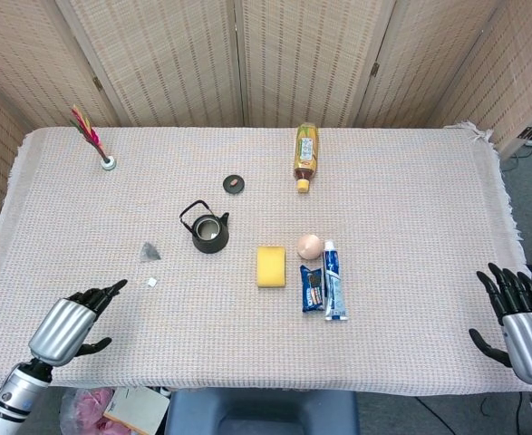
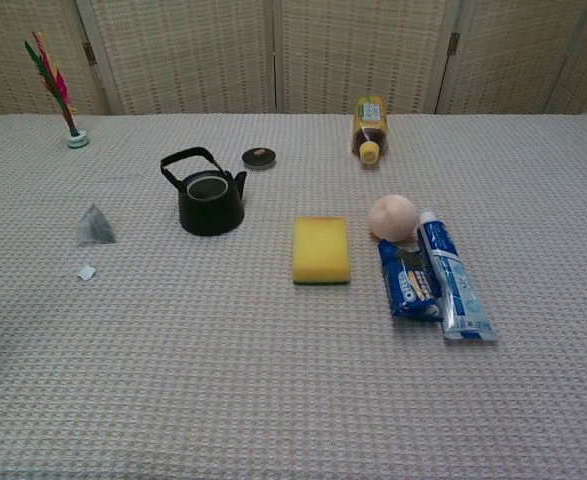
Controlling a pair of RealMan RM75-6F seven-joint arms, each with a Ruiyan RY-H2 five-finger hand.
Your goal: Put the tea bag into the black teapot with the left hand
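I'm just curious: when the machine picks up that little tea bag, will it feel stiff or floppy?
Probably floppy and very light: the tea bag is a small, see-through pyramid pouch. Its paper tag lies apart on the cloth, so it would likely dangle. Thick fingers may well crush it.

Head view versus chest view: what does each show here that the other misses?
Only the head view shows both robot hands whole: the left robot hand over the near left of the table, empty with fingers apart, and the right robot hand off the near right edge. It also shows the floor below the table. The chest view shows only dark tips at its left edge, but a closer side look at the tea bag. Both show the black teapot, its lid lying apart, and the yellow sponge.
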